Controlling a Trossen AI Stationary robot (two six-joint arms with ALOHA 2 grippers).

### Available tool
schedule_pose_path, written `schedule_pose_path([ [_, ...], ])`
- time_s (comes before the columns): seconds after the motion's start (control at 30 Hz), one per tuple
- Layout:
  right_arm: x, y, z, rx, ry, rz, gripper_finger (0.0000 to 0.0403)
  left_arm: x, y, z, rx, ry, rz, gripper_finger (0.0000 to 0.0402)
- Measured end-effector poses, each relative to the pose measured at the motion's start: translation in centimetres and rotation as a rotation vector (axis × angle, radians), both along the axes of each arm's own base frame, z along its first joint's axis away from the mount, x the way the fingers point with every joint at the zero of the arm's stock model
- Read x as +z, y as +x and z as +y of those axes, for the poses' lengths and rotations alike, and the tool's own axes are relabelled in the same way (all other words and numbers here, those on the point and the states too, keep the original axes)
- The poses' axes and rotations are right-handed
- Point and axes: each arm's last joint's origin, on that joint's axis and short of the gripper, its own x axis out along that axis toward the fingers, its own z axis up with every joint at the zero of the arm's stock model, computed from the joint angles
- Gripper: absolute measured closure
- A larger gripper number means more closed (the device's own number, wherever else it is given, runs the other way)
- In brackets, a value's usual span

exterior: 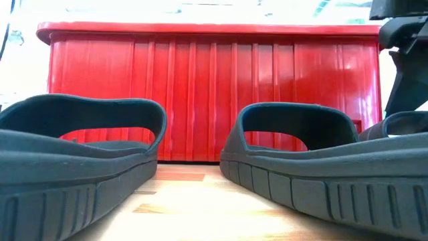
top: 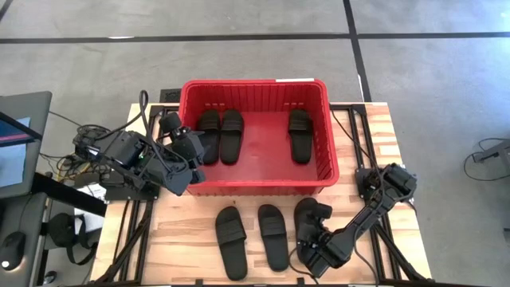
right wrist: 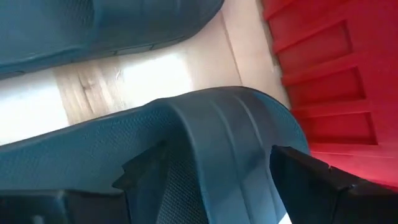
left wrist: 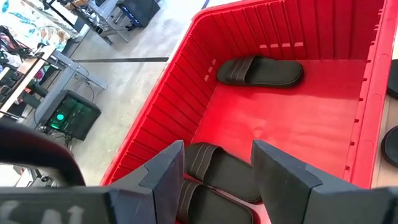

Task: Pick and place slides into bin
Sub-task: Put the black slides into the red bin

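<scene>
The red bin [top: 255, 187] stands at the table's far middle with three black slides in it: two side by side at its left [top: 220, 135] and one at its right [top: 300, 135]. My left gripper [top: 191, 145] is open and empty above the bin's left side, over the two left slides [left wrist: 217, 177]. Two more slides [top: 231, 241] [top: 272, 236] lie sole-down on the table in front of the bin. My right gripper [top: 309, 233] is down on a third slide [top: 312, 212] at their right. My right gripper has the slide's wide strap [right wrist: 224, 143] between its two fingers, one finger [right wrist: 146, 168] at the strap's footbed-side edge, the other [right wrist: 298, 168] at its opposite edge. The fingers come slanting from above and from the table's near right. The slide lies on the table.
The bin's front wall [exterior: 214, 94] stands close behind the slides on the table. A monitor and cables [top: 24, 143] are off the table's left edge. Bare wood [top: 183, 239] lies at the near left of the table.
</scene>
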Motion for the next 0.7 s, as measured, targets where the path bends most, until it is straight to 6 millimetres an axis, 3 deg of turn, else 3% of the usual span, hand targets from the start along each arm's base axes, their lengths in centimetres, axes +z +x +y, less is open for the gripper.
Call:
schedule_pose_path([
  [0.2,0.0,0.3,-0.5,-0.006,-0.014,0.015,0.0211,0.0,0.0,0.0,0.000,0.000,0.000,0.0225],
  [0.47,0.2,0.2,-0.5,0.009,-0.020,0.025,0.0376,0.0,0.0,0.0,0.001,0.000,0.000,0.0225],
  [0.7,1.8,0.3,0.6,0.005,0.009,-0.001,0.0394,0.0,0.0,0.0,0.000,0.001,0.000,0.0225],
])
